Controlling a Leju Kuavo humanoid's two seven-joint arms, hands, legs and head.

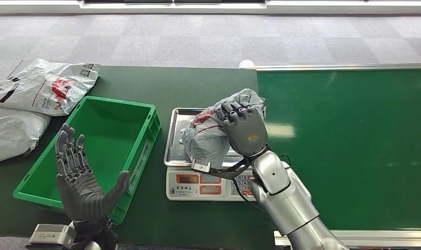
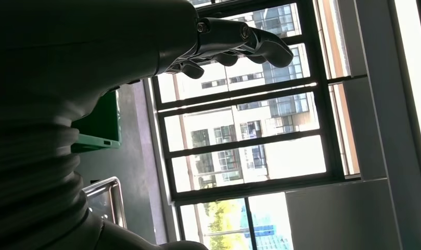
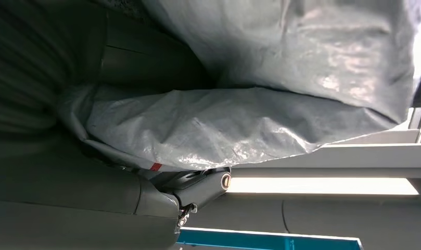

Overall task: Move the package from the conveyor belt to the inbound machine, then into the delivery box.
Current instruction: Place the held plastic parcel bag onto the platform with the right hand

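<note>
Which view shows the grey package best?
Head view: the grey package shows whole, gripped by the right hand over the scale's steel tray. The right wrist view shows just close-up crinkled plastic; in the left wrist view I can't make it out.

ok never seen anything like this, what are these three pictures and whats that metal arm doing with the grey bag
All three come from one humanoid robot at the same moment. The wide picture is its own view, looking down at a dark green table. The other two come from cameras at its wrists, so they look turned and odd.

The silver arm on the right ends in the right hand, which grips a crumpled grey plastic package over the metal tray of a weighing scale. The right wrist view shows that same package close up.

The left hand is raised, open and holding nothing, in front of a green plastic box. Its wrist camera points up, past the fingers, at windows.

The bright green surface on the right is a conveyor belt. More bagged parcels lie at the far left.
</note>
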